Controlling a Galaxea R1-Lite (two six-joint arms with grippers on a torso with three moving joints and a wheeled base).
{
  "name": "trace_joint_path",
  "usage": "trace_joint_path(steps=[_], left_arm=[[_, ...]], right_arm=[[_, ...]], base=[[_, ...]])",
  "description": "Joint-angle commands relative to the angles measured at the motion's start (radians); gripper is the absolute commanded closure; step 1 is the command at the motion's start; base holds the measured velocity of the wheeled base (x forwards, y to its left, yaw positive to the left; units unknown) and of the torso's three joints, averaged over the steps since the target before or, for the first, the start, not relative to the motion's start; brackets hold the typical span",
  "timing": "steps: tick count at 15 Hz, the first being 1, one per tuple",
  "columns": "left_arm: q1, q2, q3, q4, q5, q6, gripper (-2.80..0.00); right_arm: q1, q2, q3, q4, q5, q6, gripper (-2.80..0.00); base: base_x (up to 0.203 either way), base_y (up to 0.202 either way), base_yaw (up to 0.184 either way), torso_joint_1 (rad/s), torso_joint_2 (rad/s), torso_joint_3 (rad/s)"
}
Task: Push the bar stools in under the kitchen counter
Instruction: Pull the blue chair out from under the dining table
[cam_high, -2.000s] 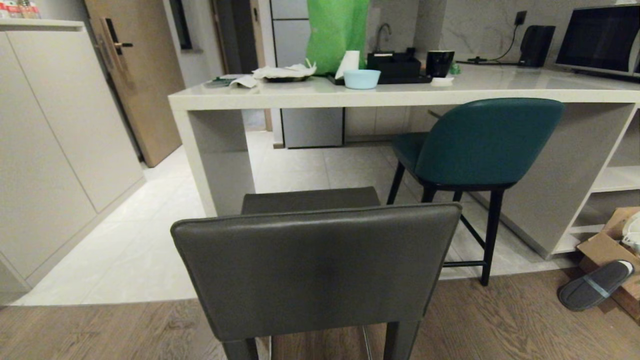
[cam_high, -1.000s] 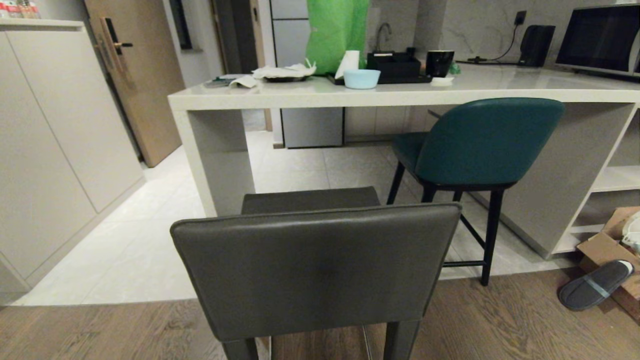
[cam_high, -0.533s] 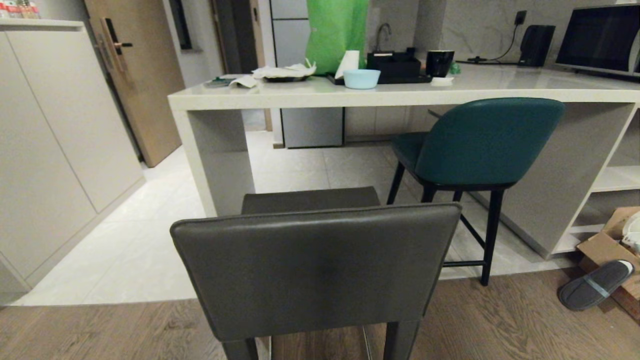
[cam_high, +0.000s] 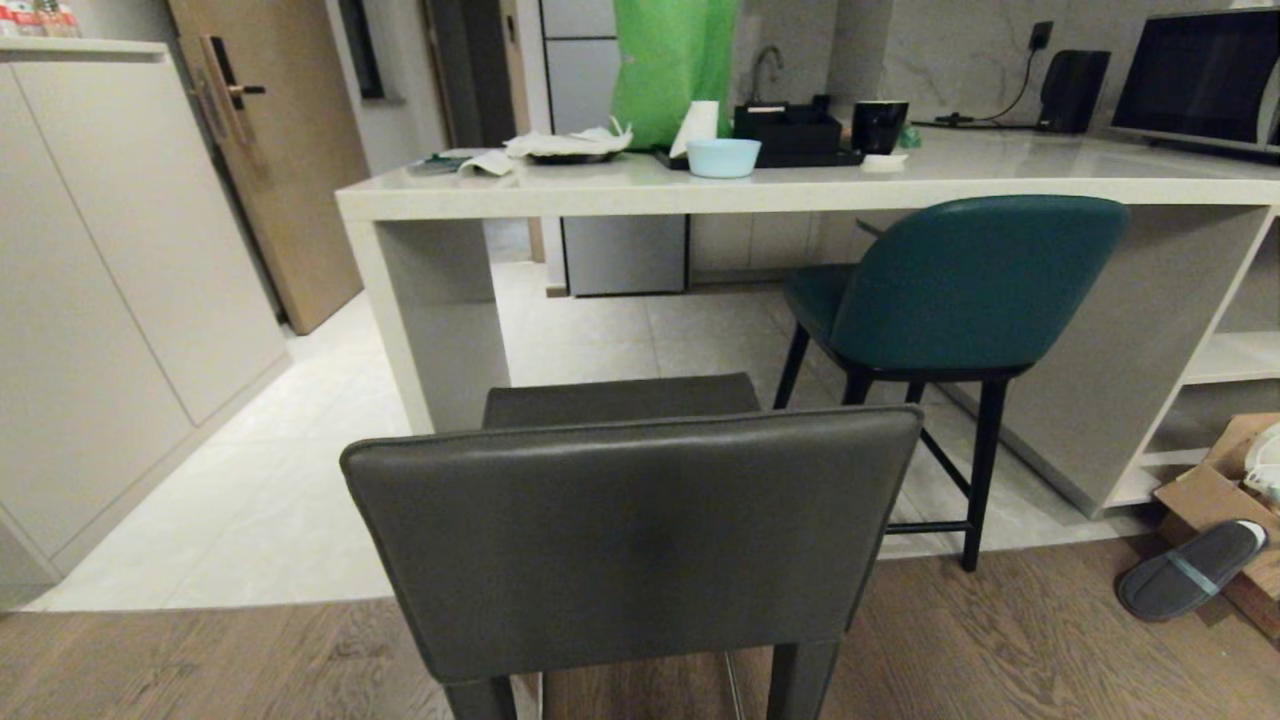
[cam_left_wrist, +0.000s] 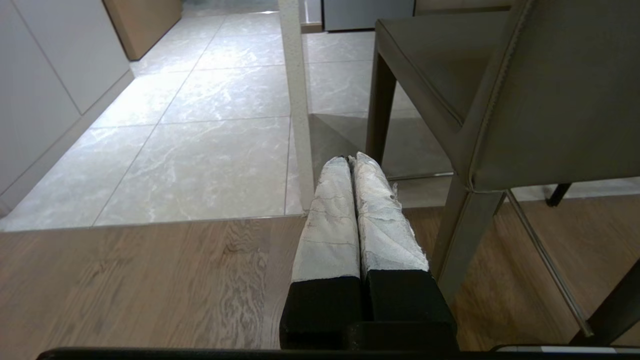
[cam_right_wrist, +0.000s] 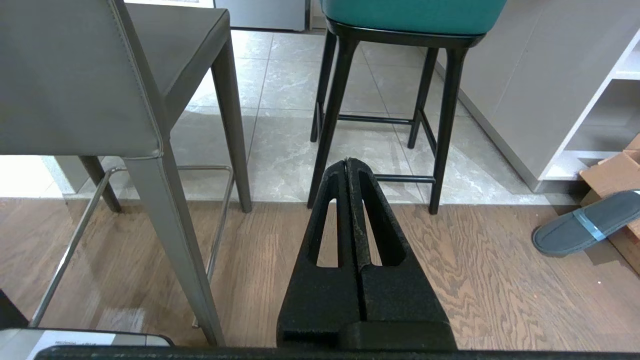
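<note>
Item: dark grey bar stool (cam_high: 630, 540), out from the kitchen counter (cam_high: 800, 190).
My left gripper (cam_left_wrist: 356, 165) and right gripper (cam_right_wrist: 348, 167) were both closed, empty, flanking its backrest; counter lay beyond.

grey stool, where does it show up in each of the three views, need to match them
Head view: the grey stool fills the lower middle, back toward the camera, seat pointing at the kitchen counter.
Left wrist view: upper right, seat and back seen from its left side, beside the shut left claw.
Right wrist view: upper left, beside the shut right claw.
Shared landmark: the edge where wood floor meets the pale tiles.
</note>
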Motion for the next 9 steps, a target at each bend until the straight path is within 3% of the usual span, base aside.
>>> trace_joint_path(steps=[1, 4, 9], left_arm=[[0.000, 0.002, 0.003, 0.000, 0.001, 0.001, 0.00], [0.001, 0.001, 0.003, 0.000, 0.001, 0.001, 0.00], [0.000, 0.001, 0.003, 0.000, 0.001, 0.001, 0.00]], right_arm=[[0.000, 0.000, 0.000, 0.001, 0.000, 0.000, 0.00], [0.000, 0.000, 0.000, 0.001, 0.000, 0.000, 0.00], [0.000, 0.000, 0.000, 0.001, 0.000, 0.000, 0.00]], base=[[0.000, 0.000, 0.000, 0.000, 0.00, 0.000], [0.002, -0.019, 0.000, -0.002, 0.00, 0.002], [0.001, -0.175, 0.002, 0.002, 0.00, 0.001]])
